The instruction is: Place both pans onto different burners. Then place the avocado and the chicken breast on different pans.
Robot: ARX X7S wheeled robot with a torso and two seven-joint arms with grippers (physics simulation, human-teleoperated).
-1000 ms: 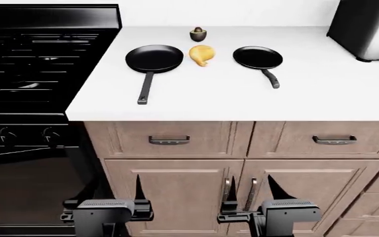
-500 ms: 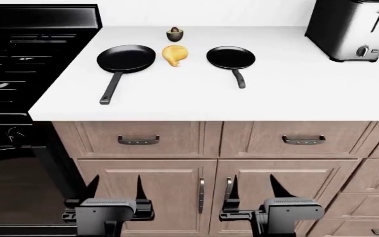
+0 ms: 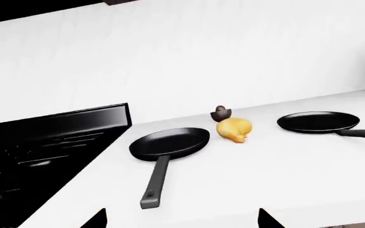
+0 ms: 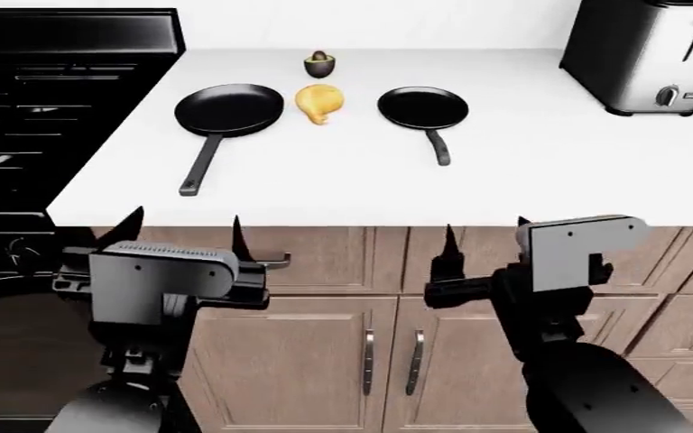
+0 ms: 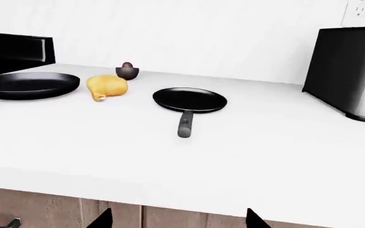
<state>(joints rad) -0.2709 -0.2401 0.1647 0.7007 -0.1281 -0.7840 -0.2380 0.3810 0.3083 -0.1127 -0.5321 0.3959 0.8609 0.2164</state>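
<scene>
Left gripper (image 4: 188, 236): jaws wide apart, empty.
Right gripper (image 4: 485, 236): same.
Head view only: toaster (image 4: 648, 54) lever, knob.
Right wrist: avocado (image 5: 127, 71) behind chicken (image 5: 106, 86).

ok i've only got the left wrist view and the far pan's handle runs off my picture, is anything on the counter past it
observer: yes, a steel toaster stands at the counter's far right end, well apart from that pan
operator: which way does its handle end up pointing
observer: the handle points toward the counter's front edge and stops short of it, with bare counter around its tip
operator: and the right hand, is it holding anything
observer: no, the right hand is open and empty, in front of the counter and touching nothing
</scene>
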